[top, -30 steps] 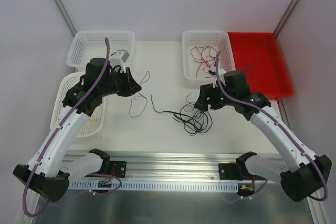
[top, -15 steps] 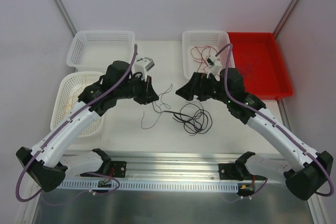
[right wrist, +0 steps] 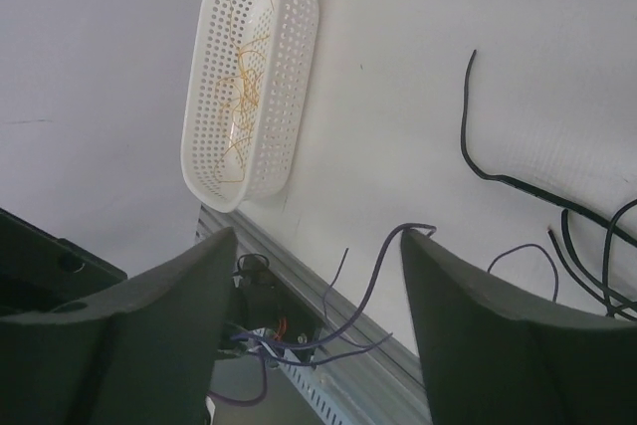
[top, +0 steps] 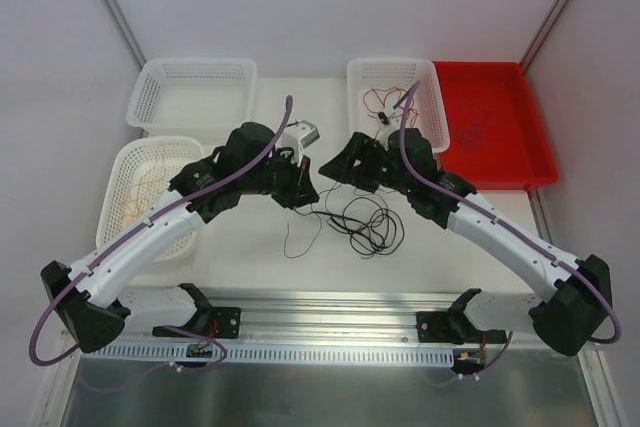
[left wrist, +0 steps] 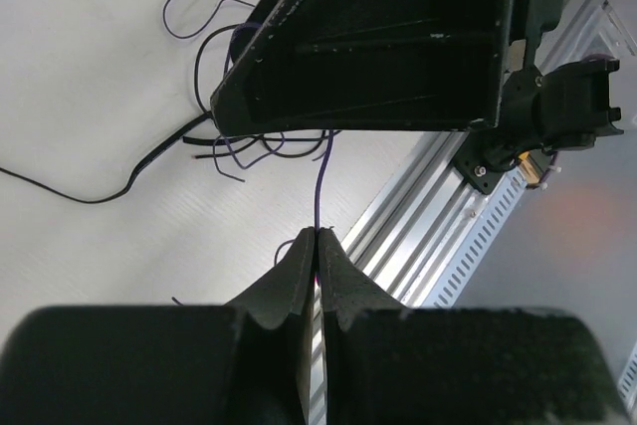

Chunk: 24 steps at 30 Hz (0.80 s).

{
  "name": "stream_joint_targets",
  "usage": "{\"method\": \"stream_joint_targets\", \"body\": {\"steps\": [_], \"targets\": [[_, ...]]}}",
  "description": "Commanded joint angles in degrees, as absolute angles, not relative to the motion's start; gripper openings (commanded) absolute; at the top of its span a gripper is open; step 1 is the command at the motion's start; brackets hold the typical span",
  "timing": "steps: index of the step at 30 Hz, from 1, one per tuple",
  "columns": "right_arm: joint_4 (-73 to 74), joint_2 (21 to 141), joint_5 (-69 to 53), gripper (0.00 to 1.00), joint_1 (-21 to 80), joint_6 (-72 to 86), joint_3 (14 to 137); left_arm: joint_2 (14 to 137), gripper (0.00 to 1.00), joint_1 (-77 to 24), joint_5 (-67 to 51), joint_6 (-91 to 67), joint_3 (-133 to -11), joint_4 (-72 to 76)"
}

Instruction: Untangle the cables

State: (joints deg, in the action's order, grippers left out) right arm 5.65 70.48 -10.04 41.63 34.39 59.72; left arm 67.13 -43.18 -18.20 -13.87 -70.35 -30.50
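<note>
While both arms leaned in toward the middle of the table (top: 240,247), the left gripper (left wrist: 317,238) had its jaws pressed together on a thin purple wire (left wrist: 319,186). That wire ran straight out from the fingertips toward the tangle. Just right of it, almost tip to tip in the overhead view, the right gripper (right wrist: 318,236) held its jaws wide apart. A purple strand crossed the gap between its fingers (right wrist: 189,316), and neither finger touched it.

The cables (top: 365,222) lay mostly as a loose knot of black loops on the table. The knot sat just near and right of the two grippers, between the arms. One thin strand (top: 300,237) trailed down from the left gripper toward the near side. From the left wrist, black cables (left wrist: 100,196) and purple curls (left wrist: 214,7) were spread flat on the white surface.

An oval white basket (top: 135,162) at the left held yellow-orange wires (right wrist: 244,67). A second white basket (top: 352,97) at the far side, right of centre, held red wires (top: 385,102), and a red tray (top: 520,162) sat touching its right side. Another white basket (top: 150,97) stood at the far left, and a metal rail (top: 330,307) ran along the near edge
</note>
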Motion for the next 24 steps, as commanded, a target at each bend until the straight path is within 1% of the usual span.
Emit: {"method": "stream_joint_targets", "body": {"steps": [1,2,3,5,6,9,11,12,15,16,20,22,23,24], "targets": [[1.49,70.22,-8.00,0.64,42.10,36.57,59.59,66.88,0.00,-44.21,-16.96,-12.04,-72.51,-27.60],[1.84,69.96,-7.65,0.58,42.19,36.30,59.50,66.88,0.00,-44.30,-16.79,-12.04,-72.34,-27.51],[2.19,69.79,-7.21,0.45,42.19,35.95,59.50,66.88,0.00,-44.38,-16.87,-12.04,-71.90,-27.42],[4.12,69.00,-5.89,0.32,42.10,34.37,60.03,66.80,0.00,-44.47,-16.70,-11.78,-71.54,-27.33],[4.83,68.73,-5.37,0.19,42.10,33.76,60.29,66.80,0.00,-44.47,-16.79,-11.86,-71.19,-27.33],[7.64,67.85,-3.35,0.05,42.10,31.21,61.61,66.71,0.00,-44.47,-16.96,-11.87,-70.84,-27.07],[9.83,66.98,-2.20,0.02,42.10,29.72,62.66,66.71,0.01,-44.47,-17.05,-11.87,-70.66,-26.90],[10.63,66.54,-1.07,0.01,42.10,28.14,63.10,66.71,0.11,-44.47,-16.96,-11.78,-70.49,-27.07],[14.14,65.22,-0.44,0.01,41.40,24.80,65.38,66.80,0.33,-44.47,-15.12,-12.04,-69.96,-26.81],[15.98,64.95,1.91,0.01,41.14,24.00,66.00,66.88,0.46,-44.47,-14.77,-12.13,-69.79,-26.72],[20.37,63.81,2.29,0.01,38.42,20.05,68.99,68.29,0.69,-44.47,-12.92,-12.13,-69.35,-26.72],[23.79,63.28,2.46,0.01,35.08,17.25,71.45,68.82,0.79,-44.39,-11.70,-11.61,-69.43,-26.63],[25.12,63.11,2.55,0.01,33.68,16.36,72.50,68.82,0.89,-44.38,-10.91,-11.43,-69.43,-26.72],[26.18,62.76,2.55,0.01,30.88,15.22,74.77,68.82,0.93,-44.21,-10.20,-11.25,-69.43,-26.81]]}}
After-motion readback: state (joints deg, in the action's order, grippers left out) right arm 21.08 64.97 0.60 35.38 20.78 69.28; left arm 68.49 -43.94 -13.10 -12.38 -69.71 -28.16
